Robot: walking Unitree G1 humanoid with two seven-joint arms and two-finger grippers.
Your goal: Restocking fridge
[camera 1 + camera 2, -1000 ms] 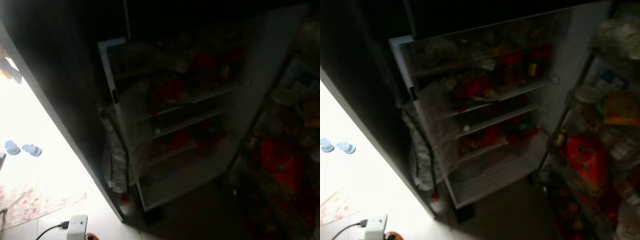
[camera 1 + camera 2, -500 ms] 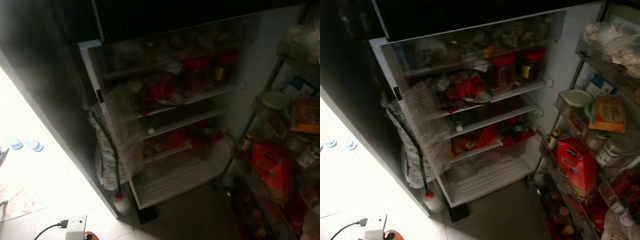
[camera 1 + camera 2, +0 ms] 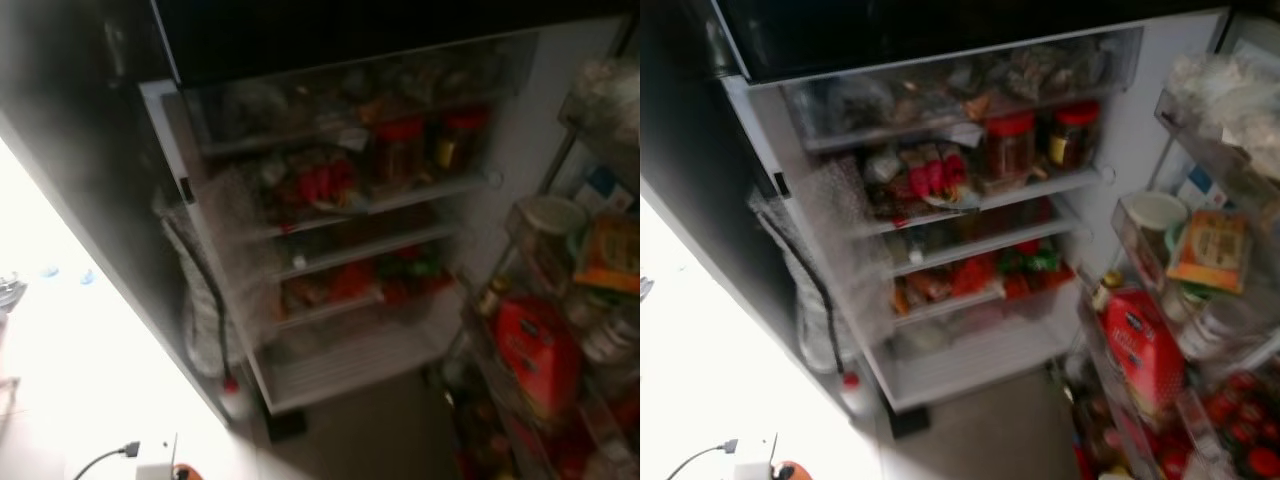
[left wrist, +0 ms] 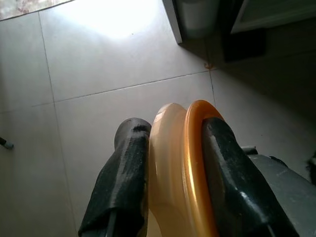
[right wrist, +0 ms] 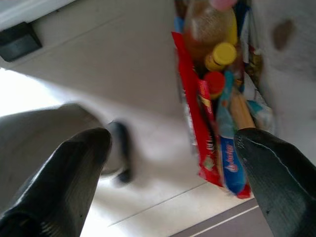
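A home kitchen: open, packed fridge (image 3: 940, 200) (jars (image 3: 1010, 145), door shelves (image 3: 1180, 260)) on tiled floor (image 4: 98, 74).

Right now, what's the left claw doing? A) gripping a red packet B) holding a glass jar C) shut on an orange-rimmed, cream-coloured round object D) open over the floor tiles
C: in the left wrist view the left claw has its two black fingers clamped on the orange-rimmed, cream-coloured round object above the floor tiles.

Left pincer (image 4: 170, 173) clamped on something orange; right pincer (image 5: 168, 163) spread wide.
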